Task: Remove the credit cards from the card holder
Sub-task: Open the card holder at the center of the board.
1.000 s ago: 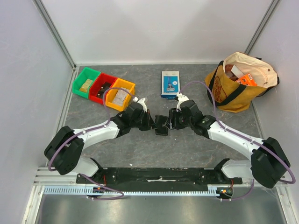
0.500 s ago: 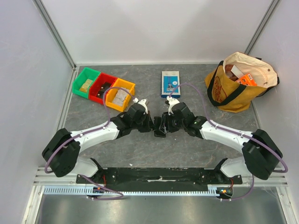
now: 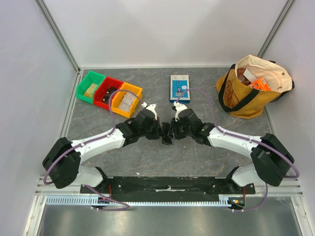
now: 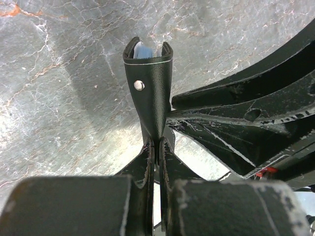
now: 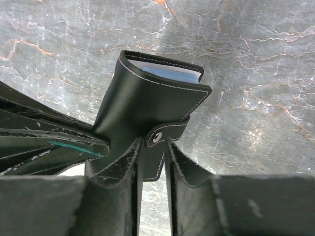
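Observation:
The black card holder hangs between my two grippers above the table's middle. My left gripper is shut on its lower edge; in the left wrist view the holder stands edge-on with a snap stud. My right gripper is slightly open, its jaws either side of the holder's snap strap in the right wrist view. A bluish edge shows in the holder's open top. I cannot tell if it is a card or a pocket. No card is out.
Green, red and orange bins stand at the back left. A blue-and-white box is behind the grippers. A yellow bag with items sits at the back right. White walls enclose the table.
My right gripper has moved left to the holder, its jaws now around the snap strap. My left gripper has kept its hold and stayed in about the same place, turning slightly.

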